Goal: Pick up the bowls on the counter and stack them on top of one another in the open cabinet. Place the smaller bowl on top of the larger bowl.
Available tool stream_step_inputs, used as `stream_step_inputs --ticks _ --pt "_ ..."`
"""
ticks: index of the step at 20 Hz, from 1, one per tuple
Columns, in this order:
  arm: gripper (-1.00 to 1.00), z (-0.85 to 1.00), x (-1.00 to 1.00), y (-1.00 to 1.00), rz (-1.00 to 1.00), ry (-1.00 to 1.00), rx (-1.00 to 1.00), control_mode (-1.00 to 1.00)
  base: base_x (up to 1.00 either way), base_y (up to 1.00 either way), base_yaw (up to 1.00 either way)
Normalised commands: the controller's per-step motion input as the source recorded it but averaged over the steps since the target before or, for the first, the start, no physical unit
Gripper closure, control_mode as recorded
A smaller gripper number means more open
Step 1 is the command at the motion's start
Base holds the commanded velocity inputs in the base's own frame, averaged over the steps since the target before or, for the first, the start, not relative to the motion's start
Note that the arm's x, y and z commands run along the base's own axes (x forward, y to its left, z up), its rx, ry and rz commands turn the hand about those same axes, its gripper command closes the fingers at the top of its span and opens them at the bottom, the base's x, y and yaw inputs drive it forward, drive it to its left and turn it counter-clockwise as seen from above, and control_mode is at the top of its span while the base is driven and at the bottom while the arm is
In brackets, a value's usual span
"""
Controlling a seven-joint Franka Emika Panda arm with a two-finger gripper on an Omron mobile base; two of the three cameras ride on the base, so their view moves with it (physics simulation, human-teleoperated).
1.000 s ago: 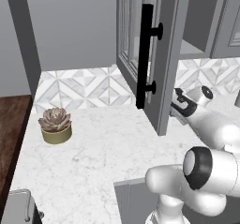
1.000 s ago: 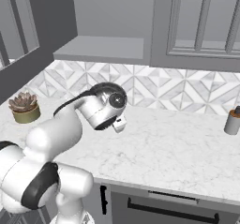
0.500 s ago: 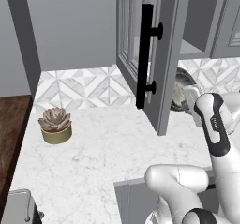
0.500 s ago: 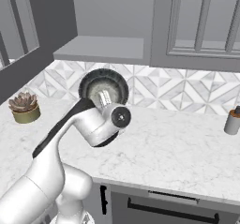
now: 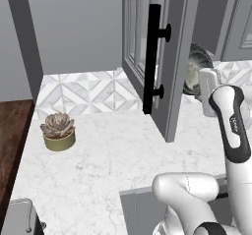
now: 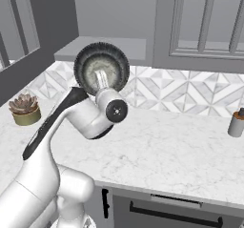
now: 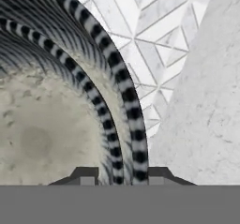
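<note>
Right base view — marble counter [image 6: 157, 150], tiled wall.

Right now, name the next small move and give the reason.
Probably carry the bowls up and toward the open cabinet. The end effector pinches their rims, the bowls hang tilted above the counter, and the shelf lies higher.

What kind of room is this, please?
It looks like a kitchen, rendered rather than real. A white marble counter runs under grey wall cabinets, one with its glass-paned door open, and patterned tiles line the wall behind. The gripper holds two nested dark grey bowls above the counter.
</note>
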Motion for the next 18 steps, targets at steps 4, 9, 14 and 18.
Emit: stream_step_inputs --ticks 4,9,14,18 --pt "1.0 1.0 0.72 0.0 0.0 0.05 0.03 -1.0 0.0 0.0 0.0" --pt "1.0 1.0 0.66 0.08 -0.01 0.39 -0.04 -1.0 0.0 0.0 0.0" --pt "1.0 1.0 -0.28 0.0 -0.02 0.0 -0.01 -1.0 0.0 0.0 0.0" --pt "1.0 1.0 -0.32 0.03 -0.01 -0.17 -0.01 -1.0 0.0 0.0 0.0"
